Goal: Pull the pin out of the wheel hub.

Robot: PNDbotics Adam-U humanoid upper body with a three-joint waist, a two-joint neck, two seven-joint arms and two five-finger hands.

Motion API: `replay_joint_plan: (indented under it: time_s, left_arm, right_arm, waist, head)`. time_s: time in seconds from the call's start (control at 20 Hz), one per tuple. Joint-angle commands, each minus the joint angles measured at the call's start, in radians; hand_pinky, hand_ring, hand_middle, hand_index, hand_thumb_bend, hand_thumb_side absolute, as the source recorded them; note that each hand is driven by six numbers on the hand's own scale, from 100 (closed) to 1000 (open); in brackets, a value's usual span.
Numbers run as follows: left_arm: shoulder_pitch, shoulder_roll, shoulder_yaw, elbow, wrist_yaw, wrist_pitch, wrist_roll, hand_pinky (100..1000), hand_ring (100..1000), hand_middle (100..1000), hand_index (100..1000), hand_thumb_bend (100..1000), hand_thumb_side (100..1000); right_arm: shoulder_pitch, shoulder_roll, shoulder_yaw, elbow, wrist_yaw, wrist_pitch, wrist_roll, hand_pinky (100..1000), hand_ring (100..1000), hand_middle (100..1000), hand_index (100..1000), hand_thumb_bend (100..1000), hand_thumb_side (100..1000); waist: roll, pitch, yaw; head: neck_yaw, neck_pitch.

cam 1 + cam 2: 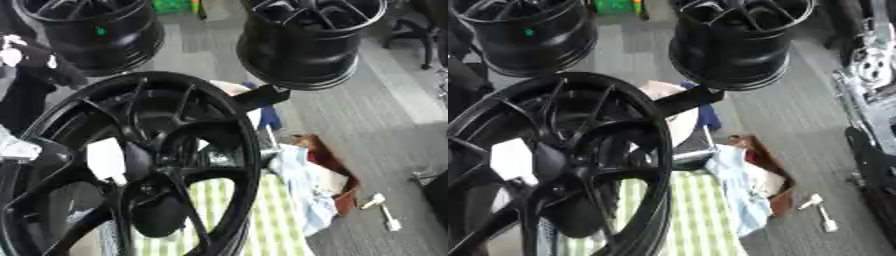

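A large black wheel hub [131, 165] stands tilted in the foreground and fills the left half of both views. A white tag [105, 160] lies on one of its spokes near the centre. I cannot make out a pin in the hub. A silver-white part of my left hand [14, 149] shows at the left edge, against the hub's rim. My right arm [873, 65], silver and grey, runs down the right edge of the right eye view and ends in a dark shape, my right hand [873, 167], away from the hub.
Two more black wheels [96, 30] [306, 40] stand on the grey carpet behind. A black bar [262, 96] sticks out behind the hub's rim. A brown box with pale cloth [306, 185] and two small white T-shaped pieces [383, 210] lie on the right. A green-striped mat [271, 225] lies underneath.
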Motion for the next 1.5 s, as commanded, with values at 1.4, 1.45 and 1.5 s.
replay_joint_plan:
  time_s: [1.4, 1.45, 1.5]
  left_arm:
    - [-0.098, -0.11, -0.137, -0.007, -0.014, 0.299, -0.004, 869, 842, 788, 863, 624, 470]
    - [-0.099, -0.114, -0.141, -0.007, -0.02, 0.305, -0.011, 869, 843, 790, 864, 626, 463]
    - [-0.1, -0.117, -0.144, -0.007, -0.025, 0.31, -0.016, 869, 843, 790, 865, 628, 455]
  right_arm:
    - [-0.013, -0.02, -0.005, 0.008, -0.027, -0.003, -0.001, 777, 702, 712, 788, 100, 681]
    - [-0.013, -0.019, -0.005, 0.008, -0.028, -0.003, -0.001, 777, 702, 712, 787, 100, 681]
    - [-0.013, -0.019, -0.005, 0.008, -0.028, -0.004, -0.001, 777, 702, 712, 787, 100, 682]
  waist:
    - [-0.016, 0.006, 0.004]
    - [-0.016, 0.007, 0.003]
    - [-0.017, 0.007, 0.003]
  head:
    - [0.004, -0.011]
    - [0.005, -0.012]
    - [0.005, -0.013]
